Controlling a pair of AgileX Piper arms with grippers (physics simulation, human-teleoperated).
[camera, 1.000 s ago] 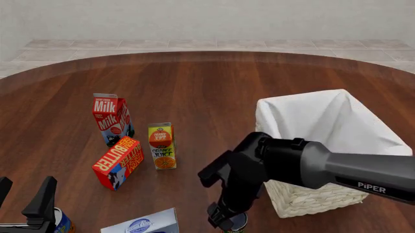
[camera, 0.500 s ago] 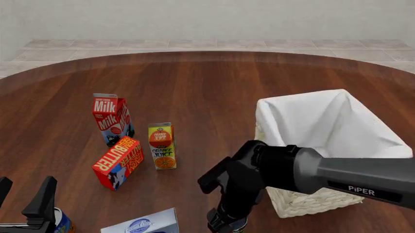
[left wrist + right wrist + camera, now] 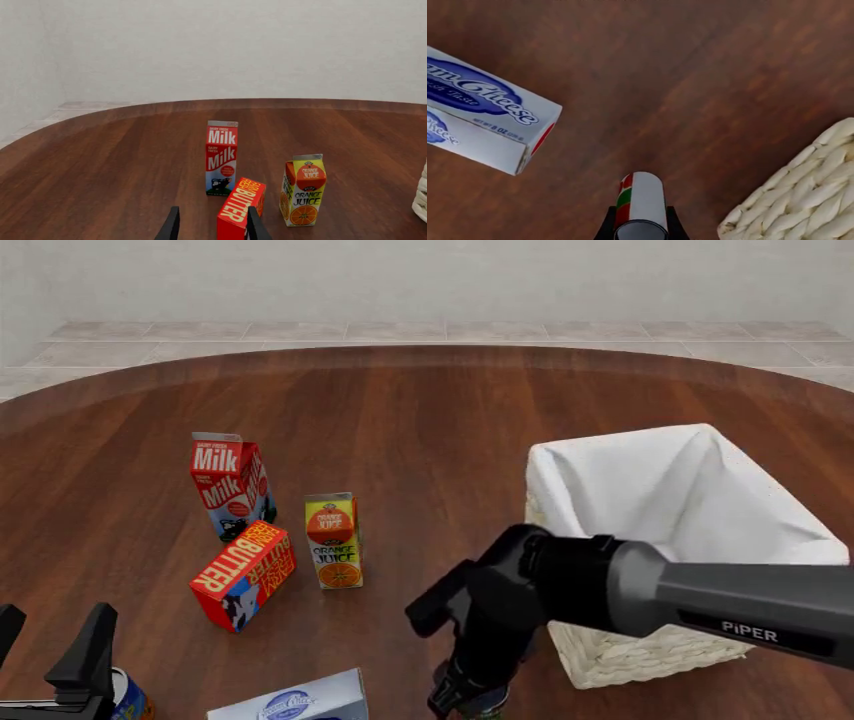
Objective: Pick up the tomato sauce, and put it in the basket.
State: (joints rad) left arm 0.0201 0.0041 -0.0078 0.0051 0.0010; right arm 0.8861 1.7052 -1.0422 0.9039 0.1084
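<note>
The tomato sauce [image 3: 639,202], a small can with red, green and white bands and a silver top, sits between the fingers of my right gripper [image 3: 639,227], which is shut on it. In the front view the can [image 3: 486,702] barely shows under the right gripper [image 3: 465,704] at the table's front edge, just left of the basket [image 3: 537,480]. The basket is pale wicker with a white cloth lining; its wall shows close by in the right wrist view [image 3: 800,200]. My left gripper [image 3: 51,660] is open at the front left, holding nothing.
A milk carton [image 3: 227,485], an orange juice carton [image 3: 332,540] and a tilted butter box [image 3: 243,573] stand left of centre. A cream cheese box [image 3: 300,700] lies just left of the right gripper. A blue-labelled can [image 3: 128,695] sits by the left gripper.
The right arm's wrist has shifted slightly, dipping and then rising a little, with the can still between its fingers. The left arm has not moved.
</note>
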